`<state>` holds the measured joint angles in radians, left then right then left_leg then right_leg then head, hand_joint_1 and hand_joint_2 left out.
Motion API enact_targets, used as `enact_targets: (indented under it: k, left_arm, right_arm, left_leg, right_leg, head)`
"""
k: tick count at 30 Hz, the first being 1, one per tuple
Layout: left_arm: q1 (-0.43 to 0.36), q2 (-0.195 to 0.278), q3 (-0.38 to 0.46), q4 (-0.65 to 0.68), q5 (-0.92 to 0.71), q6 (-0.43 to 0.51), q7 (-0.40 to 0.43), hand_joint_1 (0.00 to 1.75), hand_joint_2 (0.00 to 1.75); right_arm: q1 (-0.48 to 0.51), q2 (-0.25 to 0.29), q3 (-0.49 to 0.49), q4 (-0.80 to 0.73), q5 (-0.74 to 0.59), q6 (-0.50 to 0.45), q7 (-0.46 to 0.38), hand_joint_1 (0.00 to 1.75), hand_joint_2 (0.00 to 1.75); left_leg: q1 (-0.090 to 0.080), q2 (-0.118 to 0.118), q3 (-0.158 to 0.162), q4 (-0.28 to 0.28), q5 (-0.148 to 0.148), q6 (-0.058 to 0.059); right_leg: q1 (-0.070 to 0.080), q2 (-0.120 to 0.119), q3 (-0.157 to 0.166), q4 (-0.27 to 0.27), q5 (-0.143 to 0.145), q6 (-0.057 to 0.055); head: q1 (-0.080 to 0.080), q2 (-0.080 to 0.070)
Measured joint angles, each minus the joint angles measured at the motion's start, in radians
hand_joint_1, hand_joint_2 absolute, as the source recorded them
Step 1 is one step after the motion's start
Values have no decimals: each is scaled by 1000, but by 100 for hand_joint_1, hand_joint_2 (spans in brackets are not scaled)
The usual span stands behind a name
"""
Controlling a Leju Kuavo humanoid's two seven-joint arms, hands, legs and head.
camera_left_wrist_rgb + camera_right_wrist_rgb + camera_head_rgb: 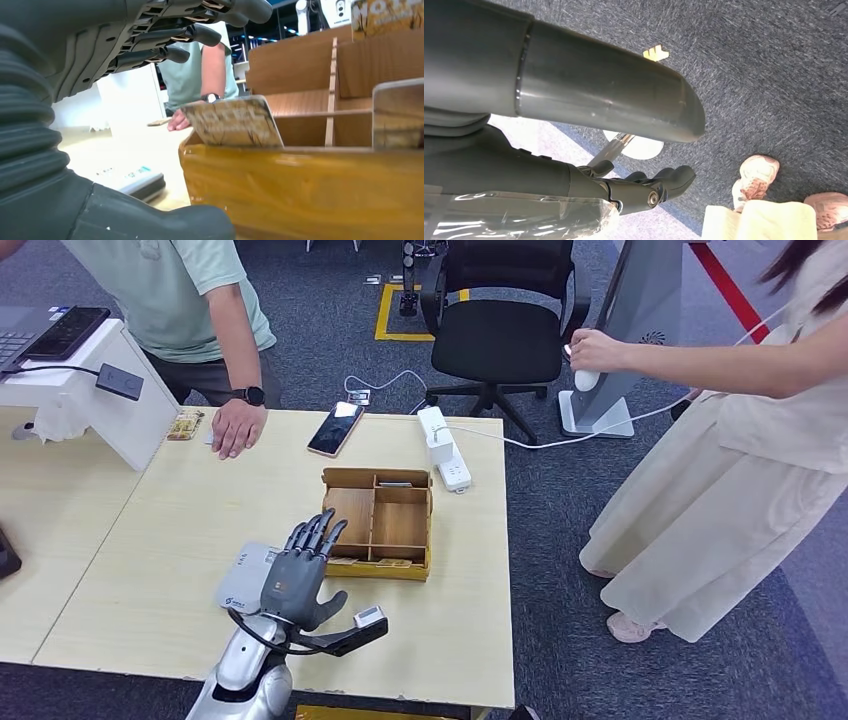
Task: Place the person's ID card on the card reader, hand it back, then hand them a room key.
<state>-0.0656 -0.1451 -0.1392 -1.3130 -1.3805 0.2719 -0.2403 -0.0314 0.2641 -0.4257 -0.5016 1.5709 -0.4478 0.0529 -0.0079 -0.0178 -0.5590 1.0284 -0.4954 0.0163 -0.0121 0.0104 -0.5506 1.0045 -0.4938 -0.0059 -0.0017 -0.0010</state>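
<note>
My left hand (300, 575) hovers with fingers stretched out over the right edge of the grey-white card reader (240, 585), close to the wooden compartment box (378, 477); it holds nothing. Patterned room key cards (392, 562) stand in the box's front slot. In the left wrist view one key card (232, 122) leans against the box front wall (300, 185), just past my left hand (100, 45), and the reader (137, 180) lies on the table. My right hand (589, 180) hangs over the carpet, empty. I cannot make out an ID card.
A person in a green shirt rests a hand (238, 427) on the table's far edge, beside a small patterned item (185, 425). A phone (335, 428) and a white power strip (443, 448) lie farther back. A second person (760, 430) stands at the right.
</note>
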Motion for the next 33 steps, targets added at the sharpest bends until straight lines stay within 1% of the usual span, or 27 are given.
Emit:
enact_targets:
  k: [20,33]
  left_arm:
    - [0,-10,0,66,-5,3,0,0,175]
    - [-14,-10,0,66,-28,63,1,0,175]
  right_arm:
    - [0,0,0,-1,0,6,-3,0,0]
    - [0,0,3,-1,0,8,-3,0,0]
  left_leg:
    - [0,0,0,0,0,0]
    - [0,0,0,0,0,0]
  right_leg:
    - [0,0,0,0,0,0]
    - [0,0,0,0,0,0]
  head:
    - [0,0]
    - [0,0]
